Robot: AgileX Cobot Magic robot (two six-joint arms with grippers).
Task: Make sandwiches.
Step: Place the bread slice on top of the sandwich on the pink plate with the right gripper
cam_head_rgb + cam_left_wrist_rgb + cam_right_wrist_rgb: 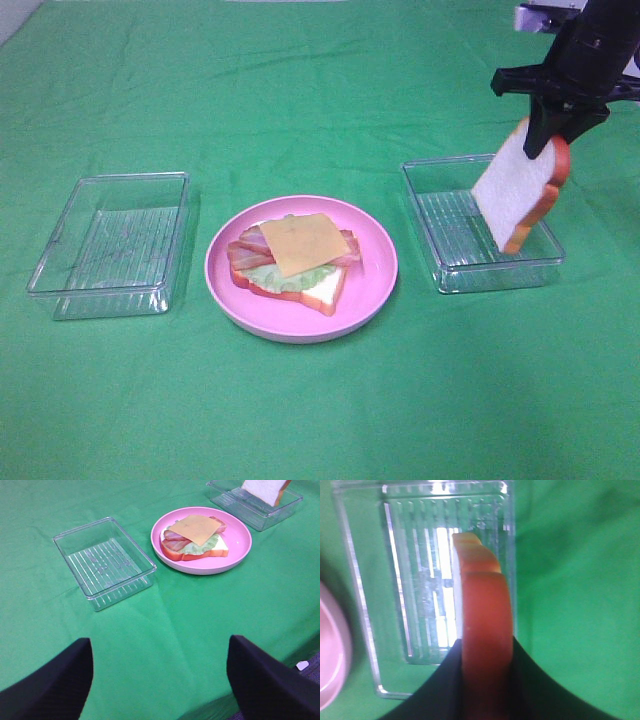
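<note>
Top-slice pickup. The right gripper (545, 140) clamps 1 bread slice (515, 190) by its upper crust, edge-on between its fingers (540, 685), hanging tilted with its lower end inside the right tray (450, 275). The open-faced stack (293, 258) of bread, lettuce, bacon and cheese (304, 242) lies on the plate (375, 290). The left gripper (160, 680) stands released near the left tray (102, 562). Next, judged: lift the slice clear of the tray wall, carry it over the plate, lay it flat on the cheese.

High front overview; both wrist views share the right tray (482, 225).
</note>
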